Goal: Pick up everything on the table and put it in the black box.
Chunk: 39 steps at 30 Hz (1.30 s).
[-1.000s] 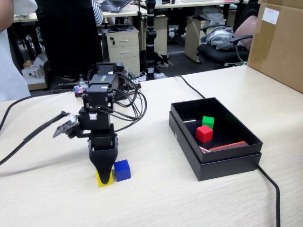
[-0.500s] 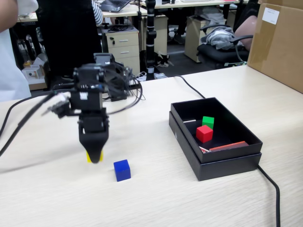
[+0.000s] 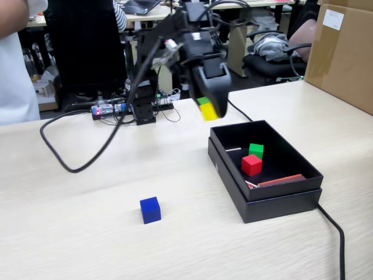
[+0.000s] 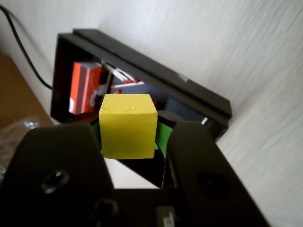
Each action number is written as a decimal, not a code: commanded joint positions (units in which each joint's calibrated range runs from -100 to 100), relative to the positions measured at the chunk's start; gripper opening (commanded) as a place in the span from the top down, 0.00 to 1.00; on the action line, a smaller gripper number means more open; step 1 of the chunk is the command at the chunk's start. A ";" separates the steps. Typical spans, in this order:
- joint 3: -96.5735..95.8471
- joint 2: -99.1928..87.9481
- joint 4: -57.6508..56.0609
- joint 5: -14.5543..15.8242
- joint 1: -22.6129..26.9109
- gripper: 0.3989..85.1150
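My gripper (image 3: 210,108) hangs in the air just past the far left corner of the black box (image 3: 280,201) in the fixed view, shut on a yellow cube (image 3: 207,111). The wrist view has that yellow cube (image 4: 128,125) clamped between my two black jaws at the gripper (image 4: 129,137), with the black box (image 4: 64,71) below and beyond it. A green cube (image 3: 256,150) and a red cube (image 3: 251,164) lie inside the box. Left of the box, a blue cube (image 3: 150,209) rests alone on the pale table (image 3: 70,233).
An orange strip (image 3: 281,180) and thin sticks lie in the box. Black cables loop across the table at left (image 3: 64,160) and run by the box's right side (image 3: 335,230). A big brown carton (image 3: 344,52) stands at the far right. The arm's base (image 3: 143,105) sits at the table's back.
The arm has swung up and to the right, carrying the yellow cube from low over the table near the blue cube to the air beside the black box. The blue cube stayed put.
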 commanded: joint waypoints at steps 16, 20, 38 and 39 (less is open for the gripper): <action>17.45 32.42 -0.62 4.35 7.37 0.79; 18.26 33.57 -0.62 4.35 7.18 0.55; 11.10 -1.09 -1.58 -0.78 -6.64 0.50; 9.56 -1.20 -1.49 -0.98 -8.06 0.50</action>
